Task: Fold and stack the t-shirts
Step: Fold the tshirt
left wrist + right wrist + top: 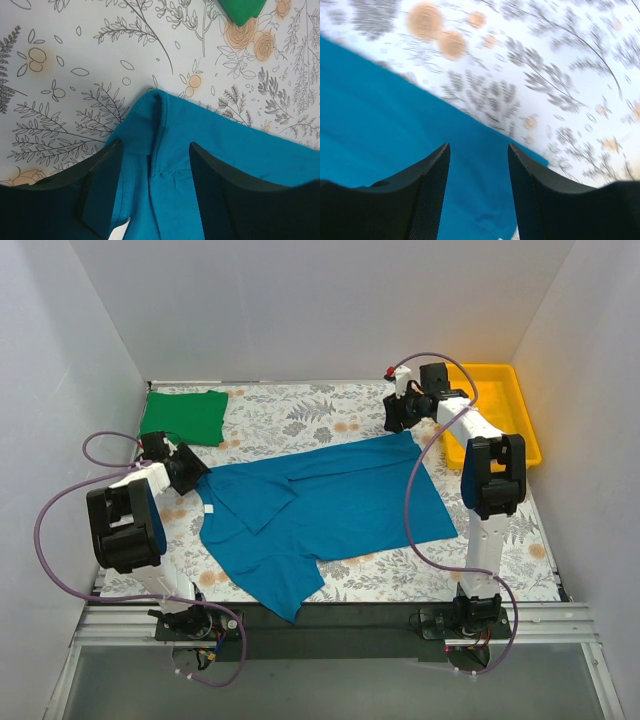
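While teal tee (340,505) lies part-folded — left gripper (155,145), right gripper (479,147) gaping, seemingly empty (right blurred).

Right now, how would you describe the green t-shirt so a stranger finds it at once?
Start from the flower-printed table; at its far left corner lies the green t-shirt. It is folded into a small rectangle, while the teal-blue t-shirt in the middle lies spread wide.

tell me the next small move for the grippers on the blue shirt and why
Probably lower both grippers to the cloth and close them. The left gripper and right gripper stand open over the far corners of the blue shirt, pinching nothing. The shirt lies spread on the table with its near sleeve unfolded, so a hold at those far corners seems next.
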Action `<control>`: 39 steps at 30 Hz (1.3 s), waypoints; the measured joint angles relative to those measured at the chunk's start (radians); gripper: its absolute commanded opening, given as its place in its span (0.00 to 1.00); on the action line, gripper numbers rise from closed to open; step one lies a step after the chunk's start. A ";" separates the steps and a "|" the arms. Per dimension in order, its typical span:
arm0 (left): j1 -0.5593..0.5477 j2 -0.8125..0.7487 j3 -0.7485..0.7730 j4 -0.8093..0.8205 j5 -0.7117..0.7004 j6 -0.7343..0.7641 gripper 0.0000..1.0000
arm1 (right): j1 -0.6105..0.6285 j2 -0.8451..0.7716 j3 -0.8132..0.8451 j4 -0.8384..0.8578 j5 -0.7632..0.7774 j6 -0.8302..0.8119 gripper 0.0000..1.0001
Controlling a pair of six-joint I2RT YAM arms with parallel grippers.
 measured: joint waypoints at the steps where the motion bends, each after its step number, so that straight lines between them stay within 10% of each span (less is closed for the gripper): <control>1: 0.000 0.002 0.002 0.002 0.000 0.001 0.54 | -0.008 0.013 0.007 0.008 0.033 0.031 0.56; 17: 0.000 0.003 0.003 0.026 0.012 0.005 0.53 | -0.106 0.143 0.032 0.008 0.122 0.177 0.51; 27: 0.000 0.002 -0.006 0.029 0.016 0.005 0.53 | -0.103 0.180 0.095 0.000 0.115 0.195 0.01; 39: 0.000 -0.001 -0.006 0.046 0.058 0.016 0.50 | -0.105 0.206 0.174 0.000 0.199 0.188 0.01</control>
